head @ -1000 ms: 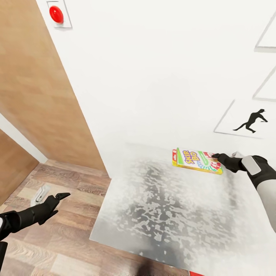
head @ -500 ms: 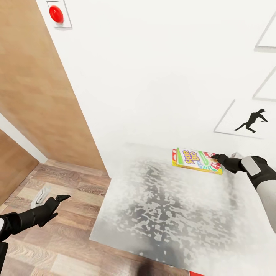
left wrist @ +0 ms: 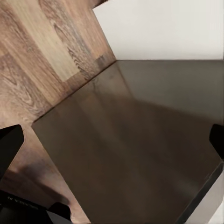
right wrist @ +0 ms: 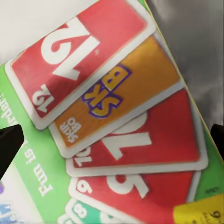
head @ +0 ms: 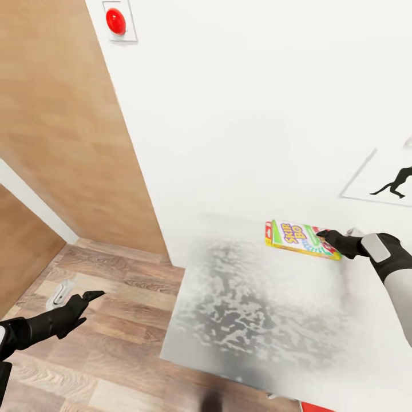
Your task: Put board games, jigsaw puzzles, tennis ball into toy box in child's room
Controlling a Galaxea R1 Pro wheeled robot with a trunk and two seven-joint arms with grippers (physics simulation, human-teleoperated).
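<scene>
At the right of the head view, the flat white-green-red "SKIP BO" board game box (head: 302, 238) is seen at the far side of a mottled grey-white table surface (head: 252, 309), with the black right gripper (head: 324, 234) at its right end. Whether the box is lifted or lying on the surface cannot be told, and whether the fingers are pinching it is not made plain either: in the right wrist view the printed red and orange cards of the box (right wrist: 112, 121) are seen close up, with dark fingertips at both edges of the frame. At the lower left of the head view, the black left gripper (head: 86, 297) is held over the wood-plank floor (head: 114, 343), empty, and its spread cannot be judged. A red round button (head: 115, 21) is mounted at the upper left. The task is judged to be early: this game is only being collected, and the toy box and remaining toys are yet to be reached.
</scene>
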